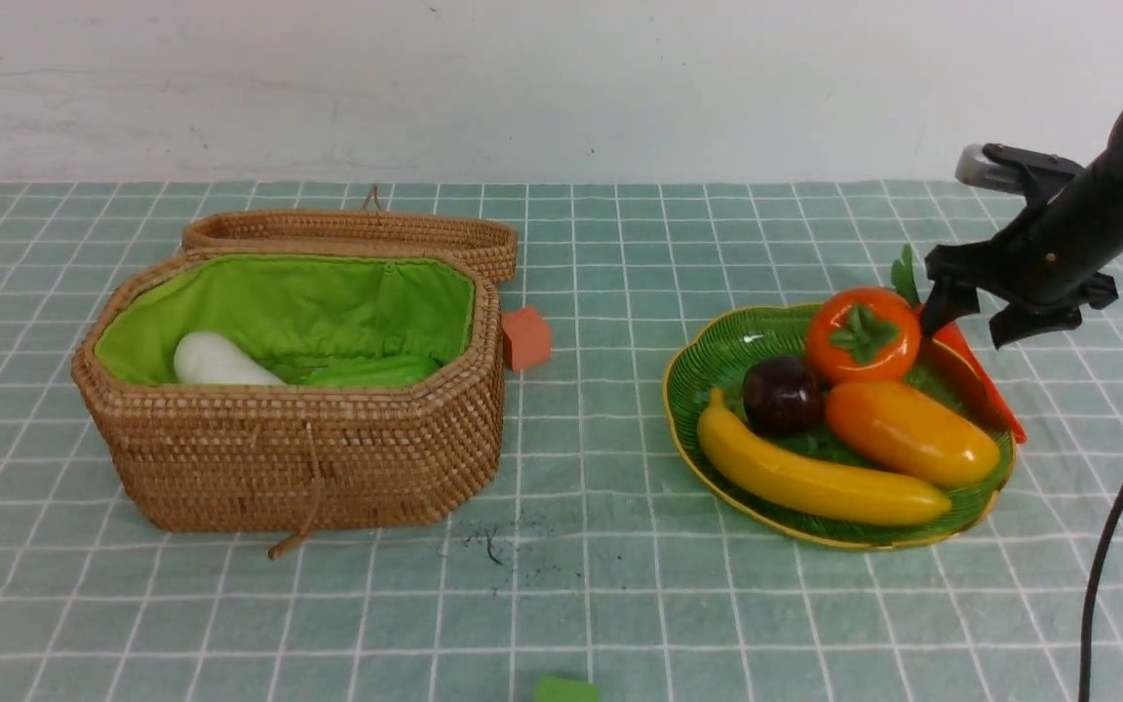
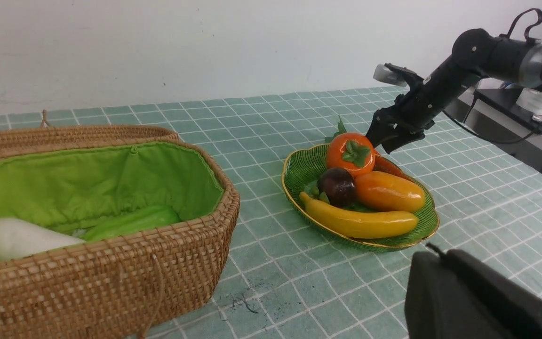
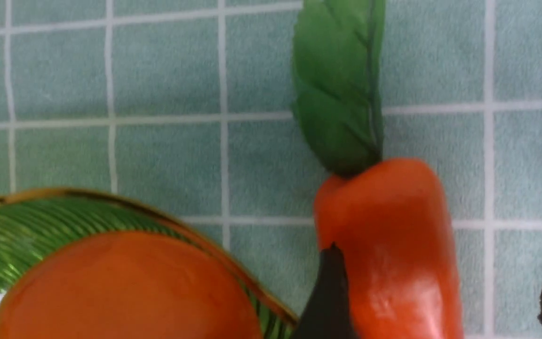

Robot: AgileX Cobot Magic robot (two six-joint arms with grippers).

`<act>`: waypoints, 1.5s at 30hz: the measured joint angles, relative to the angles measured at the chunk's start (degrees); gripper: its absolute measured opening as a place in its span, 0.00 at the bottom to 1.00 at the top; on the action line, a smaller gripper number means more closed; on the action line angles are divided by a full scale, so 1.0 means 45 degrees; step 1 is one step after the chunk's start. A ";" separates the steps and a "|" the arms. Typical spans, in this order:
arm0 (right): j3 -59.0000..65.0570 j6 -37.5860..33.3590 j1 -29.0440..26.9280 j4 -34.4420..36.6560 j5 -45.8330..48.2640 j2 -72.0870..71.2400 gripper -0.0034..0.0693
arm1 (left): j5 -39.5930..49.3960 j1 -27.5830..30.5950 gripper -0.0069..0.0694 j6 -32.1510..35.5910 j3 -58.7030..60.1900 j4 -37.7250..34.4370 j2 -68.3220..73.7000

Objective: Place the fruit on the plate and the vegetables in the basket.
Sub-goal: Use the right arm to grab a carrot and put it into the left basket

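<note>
Holding radish (image 1: 215, 362) and gourd (image 1: 371, 371), basket (image 1: 308, 458) sits; plate (image 1: 717, 366) bears four fruits; right gripper (image 1: 973, 320) gapes around half-hidden carrot (image 1: 986, 385); left gripper (image 2: 478, 301) closed, empty.

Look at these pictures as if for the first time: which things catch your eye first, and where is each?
The green plate on the right, heaped with a persimmon, a mango, a banana and a dark mangosteen. On the left stands the open basket, its bright green lining holding a white radish and a green gourd. Beside the plate's far right edge, the right hand stands open around a carrot.
</note>
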 joint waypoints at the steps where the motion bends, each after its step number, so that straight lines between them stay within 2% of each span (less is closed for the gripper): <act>1: 0.0000 0.0000 0.0000 0.0000 -0.0031 0.0015 0.81 | 0.0000 0.0000 0.07 0.0000 0.0000 0.0000 0.0000; 13: 0.0000 0.0000 0.0000 0.0053 -0.0988 0.0322 0.81 | 0.0000 0.0000 0.07 0.0000 0.0000 0.0010 0.0000; 17: -0.0013 -0.0028 0.0000 0.0002 -0.1090 0.0714 0.78 | 0.0000 0.0000 0.07 0.0000 0.0000 0.0010 0.0000; 22: -0.0050 -0.0041 -0.0022 0.0037 -0.1332 0.0799 0.56 | 0.0005 0.0000 0.07 0.0000 0.0000 0.0015 0.0000; 23: -0.0063 -0.0041 -0.0022 0.0037 -0.1290 0.0799 0.56 | 0.0064 0.0000 0.07 0.0000 0.0000 0.0026 0.0000; 29: -0.0689 -0.0095 -0.0010 -0.0760 0.0641 0.0195 0.57 | 0.0805 0.0000 0.07 0.0000 0.0000 0.0091 0.0000; 32: -0.0997 -0.0301 0.0076 -0.0598 0.1567 -0.0713 0.57 | 0.0839 0.0000 0.07 -0.0044 0.0000 0.0120 0.0000; 35: -0.1339 -0.1678 0.0700 0.0726 0.2284 -0.2186 0.57 | 0.0938 0.0000 0.07 -0.0296 0.0000 0.0249 0.0000; 36: -0.1406 -0.2786 0.1448 0.1984 0.2363 -0.2870 0.57 | 0.1123 0.0000 0.07 -0.0676 0.0000 0.0512 0.0000; 39: -0.1499 -0.5506 0.3289 0.4472 0.2262 -0.3741 0.57 | 0.1806 0.0000 0.07 -0.1571 0.0000 0.1480 0.0000; 40: -0.1499 -0.6868 0.4164 0.5444 0.2140 -0.3847 0.57 | 0.2238 0.0000 0.07 -0.1987 0.0000 0.1930 0.0000; 41: -0.1499 -0.7050 0.4454 0.5748 0.2108 -0.3846 0.57 | 0.2238 0.0000 0.07 -0.1987 0.0000 0.1930 0.0000; 44: -0.1499 -0.9216 0.6715 0.7340 0.0884 -0.3572 0.57 | 0.2863 0.0000 0.07 -0.2715 0.0000 0.2775 0.0000; 45: -0.1499 -0.9357 0.6833 0.7390 0.0641 -0.3539 0.57 | 0.2862 0.0000 0.07 -0.2743 0.0000 0.2807 0.0000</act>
